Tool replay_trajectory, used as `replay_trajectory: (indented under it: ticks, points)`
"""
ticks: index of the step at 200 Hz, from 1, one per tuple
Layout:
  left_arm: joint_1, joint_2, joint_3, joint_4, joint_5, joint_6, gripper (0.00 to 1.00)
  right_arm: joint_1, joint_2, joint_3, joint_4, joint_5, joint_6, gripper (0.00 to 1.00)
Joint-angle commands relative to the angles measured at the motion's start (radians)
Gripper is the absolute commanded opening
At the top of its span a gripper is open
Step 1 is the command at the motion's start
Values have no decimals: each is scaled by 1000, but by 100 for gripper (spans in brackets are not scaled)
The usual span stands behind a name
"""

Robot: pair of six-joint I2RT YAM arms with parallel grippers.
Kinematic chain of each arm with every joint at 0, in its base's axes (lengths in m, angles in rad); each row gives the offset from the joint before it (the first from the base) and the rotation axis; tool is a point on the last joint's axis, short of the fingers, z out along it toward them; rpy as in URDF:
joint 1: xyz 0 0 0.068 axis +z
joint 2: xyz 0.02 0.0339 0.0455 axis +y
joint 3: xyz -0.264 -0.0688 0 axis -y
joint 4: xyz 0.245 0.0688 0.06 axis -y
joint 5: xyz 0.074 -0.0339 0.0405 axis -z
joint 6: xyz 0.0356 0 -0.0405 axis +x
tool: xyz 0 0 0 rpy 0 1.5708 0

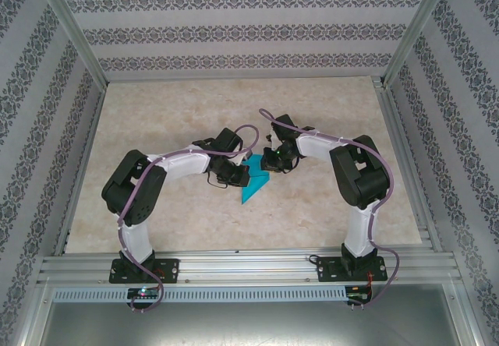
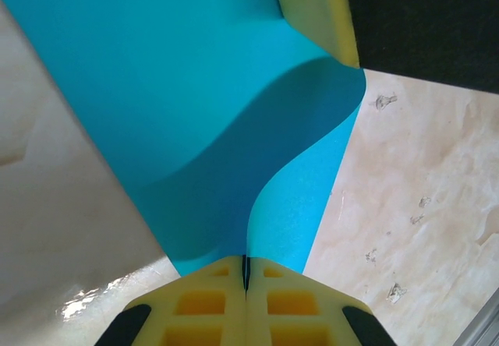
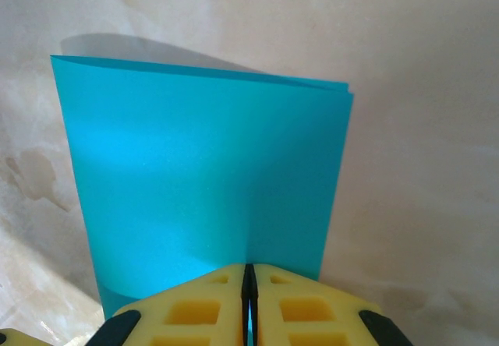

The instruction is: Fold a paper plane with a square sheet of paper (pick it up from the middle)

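The square sheet of paper (image 1: 255,185) is teal-blue and rests between both grippers on the middle of the table. In the right wrist view the sheet (image 3: 203,174) is doubled over, its two layers meeting at the far edge. My right gripper (image 3: 249,272) is shut on its near edge. My left gripper (image 2: 246,264) is shut on a curved, bulging part of the sheet (image 2: 195,89). A yellow finger (image 2: 316,11) of the right gripper shows at the top of the left wrist view. From above, the left gripper (image 1: 238,176) and right gripper (image 1: 270,161) stand close together. The paper plane is not finished yet.
The beige marbled table (image 1: 179,112) spreads around the arms. Patterned walls and a metal frame (image 1: 74,38) enclose it on three sides. An aluminium rail (image 1: 249,266) runs along the near edge by the arm bases.
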Motion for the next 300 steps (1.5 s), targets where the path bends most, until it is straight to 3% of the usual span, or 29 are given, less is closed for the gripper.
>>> replay_trajectory:
  ticks: [1,300]
  points:
    - [11,19,12,3,-15,7,7,12,32,9,-51,37,-20,11]
    - [22,59,26,5,6,-13,11,14,31,-11,-45,45,-8,13]
